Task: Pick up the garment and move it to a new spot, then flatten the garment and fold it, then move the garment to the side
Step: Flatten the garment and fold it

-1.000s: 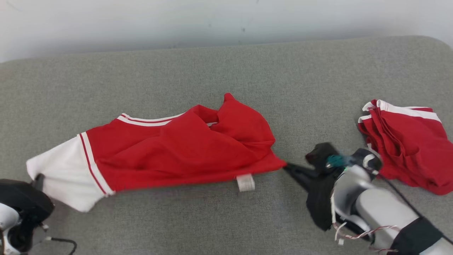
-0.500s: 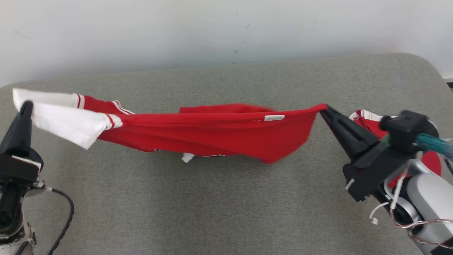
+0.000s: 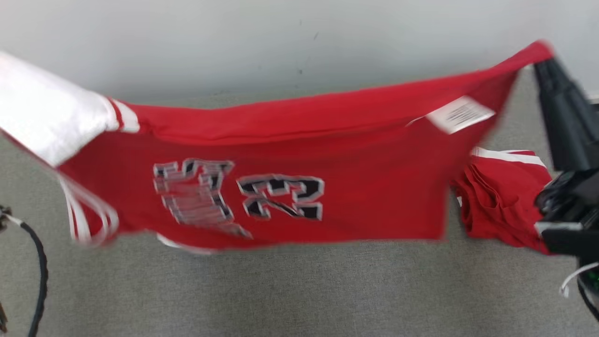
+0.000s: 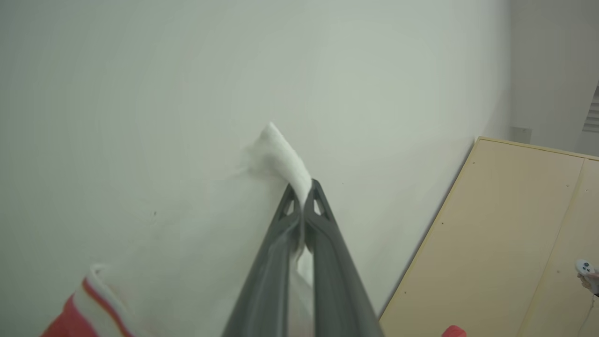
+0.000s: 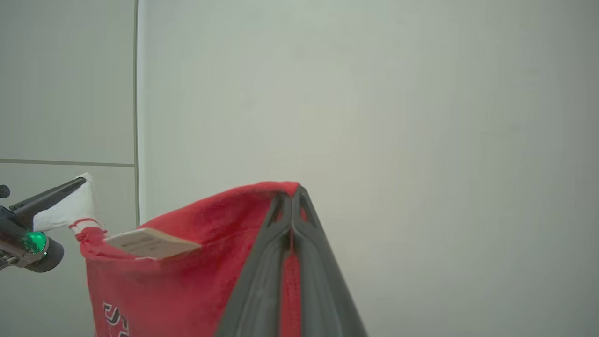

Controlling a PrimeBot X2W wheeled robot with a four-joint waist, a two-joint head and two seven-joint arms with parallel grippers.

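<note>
Red jersey (image 3: 374,187) airborne, stretched wide above the grey cushion (image 3: 281,290), numbers facing the head camera. Left pincer (image 4: 303,194) clamped on the white sleeve (image 3: 42,117). Right pincer (image 5: 291,194) clamped on the red corner near the label. Step in hand, by my reading: pick-up and carry. Next calls for lowering both corners level, cloth taut, clear of the bunched red garment (image 3: 505,196) at right.

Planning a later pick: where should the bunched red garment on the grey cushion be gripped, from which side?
Probably the white-striped edge, from above: it lies exposed along the far side of the bunched red garment, flat on the cushion.
</note>
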